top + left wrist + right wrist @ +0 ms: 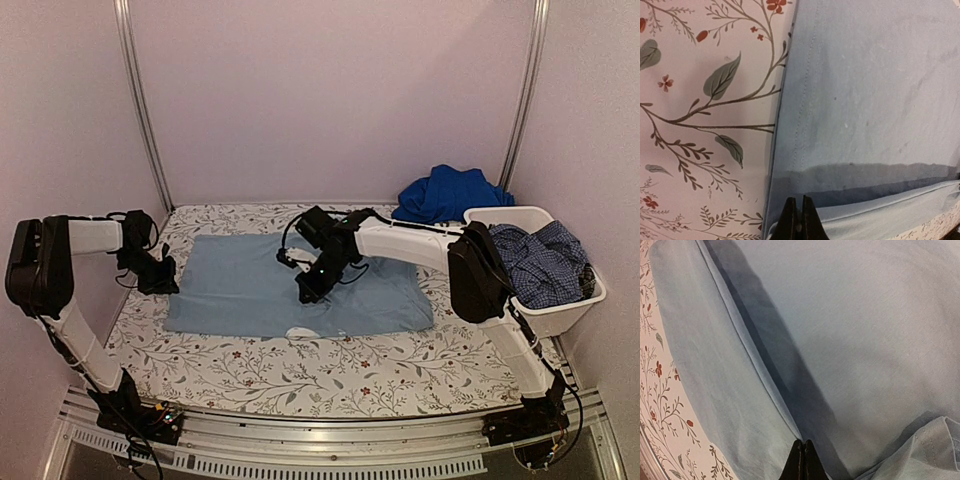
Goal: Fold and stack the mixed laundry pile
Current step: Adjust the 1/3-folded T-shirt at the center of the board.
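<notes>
Both left jaws and right jaws closed at the large pale blue cloth garment (230,285) (grip on cloth unclear).

right tool (801,445) cropped low, tub (562,314) part-hidden

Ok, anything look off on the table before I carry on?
Nothing spilled or damaged. The pale blue garment lies flat, but a small white bit pokes out at its near edge; I cannot tell what. The royal blue garment sits crumpled beside the white tub.
</notes>
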Robot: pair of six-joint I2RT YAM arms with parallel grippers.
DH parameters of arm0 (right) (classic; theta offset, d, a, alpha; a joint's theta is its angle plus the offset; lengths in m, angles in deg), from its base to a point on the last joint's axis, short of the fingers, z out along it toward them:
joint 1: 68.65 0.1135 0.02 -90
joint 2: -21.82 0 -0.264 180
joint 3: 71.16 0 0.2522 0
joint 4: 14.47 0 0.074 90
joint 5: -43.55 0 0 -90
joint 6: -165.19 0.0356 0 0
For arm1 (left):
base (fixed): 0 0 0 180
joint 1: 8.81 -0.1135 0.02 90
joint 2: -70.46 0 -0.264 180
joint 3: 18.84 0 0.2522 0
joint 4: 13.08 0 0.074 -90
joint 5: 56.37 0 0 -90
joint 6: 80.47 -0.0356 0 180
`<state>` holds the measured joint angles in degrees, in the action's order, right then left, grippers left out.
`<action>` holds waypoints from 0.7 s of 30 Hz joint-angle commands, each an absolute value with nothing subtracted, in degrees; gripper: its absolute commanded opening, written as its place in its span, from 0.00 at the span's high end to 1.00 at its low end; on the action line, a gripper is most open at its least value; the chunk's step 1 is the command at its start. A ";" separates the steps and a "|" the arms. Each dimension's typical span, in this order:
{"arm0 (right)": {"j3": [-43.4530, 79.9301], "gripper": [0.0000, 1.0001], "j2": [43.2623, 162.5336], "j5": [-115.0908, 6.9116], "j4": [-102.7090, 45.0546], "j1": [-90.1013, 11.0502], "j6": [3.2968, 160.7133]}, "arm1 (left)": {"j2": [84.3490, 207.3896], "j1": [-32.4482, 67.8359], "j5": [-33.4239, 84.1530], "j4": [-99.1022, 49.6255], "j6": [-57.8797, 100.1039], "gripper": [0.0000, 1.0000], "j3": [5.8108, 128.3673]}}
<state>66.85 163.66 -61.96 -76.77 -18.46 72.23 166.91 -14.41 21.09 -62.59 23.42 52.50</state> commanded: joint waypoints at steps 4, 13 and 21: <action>68.96 0.72 164.49 -58.20 -76.49 -19.03 73.23 | 168.65 -13.99 25.46 -59.61 24.86 0.95 52.94; 46.39 0.44 146.10 -65.96 -72.29 -28.39 85.39 | 158.10 -13.49 14.48 -59.06 29.21 0.58 50.76; 25.86 0.46 134.84 -72.89 -65.56 -34.20 92.92 | 155.60 -10.46 3.15 -51.04 40.73 0.58 40.53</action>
<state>30.94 136.10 -68.29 -70.03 -34.70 88.05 154.32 -12.58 9.97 -55.55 33.39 45.33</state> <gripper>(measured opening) 0.544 0.420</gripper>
